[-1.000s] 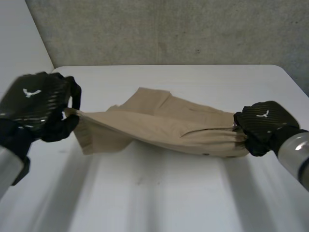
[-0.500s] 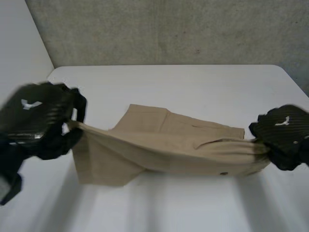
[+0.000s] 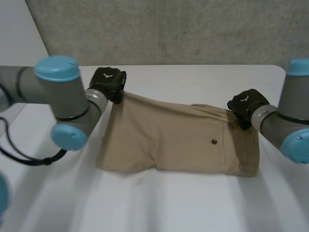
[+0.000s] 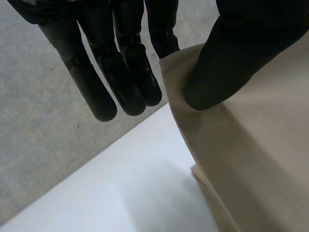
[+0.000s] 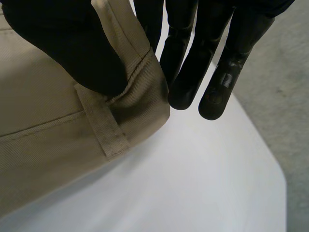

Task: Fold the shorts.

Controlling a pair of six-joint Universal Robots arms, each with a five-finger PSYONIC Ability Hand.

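On one table [image 3: 193, 77], left hand [image 3: 108, 82] and right hand [image 3: 246, 104] pinch one shorts [image 3: 169, 140].

Left arm [image 3: 48, 92]: fat grey tubes, round light-blue caps at joints. Right arm [image 3: 282, 121]: same grey, same blue caps. Left hand [image 3: 108, 81]: black, woven look on back, small white bird mark. Right hand [image 3: 246, 104]: black too, same white bird. Fingers [image 4: 126, 72]: long, smooth, black, round tips. Thumb [image 4: 227, 58]: thick, black. One right fingertip [image 5: 215, 96]: tiny marks on it.
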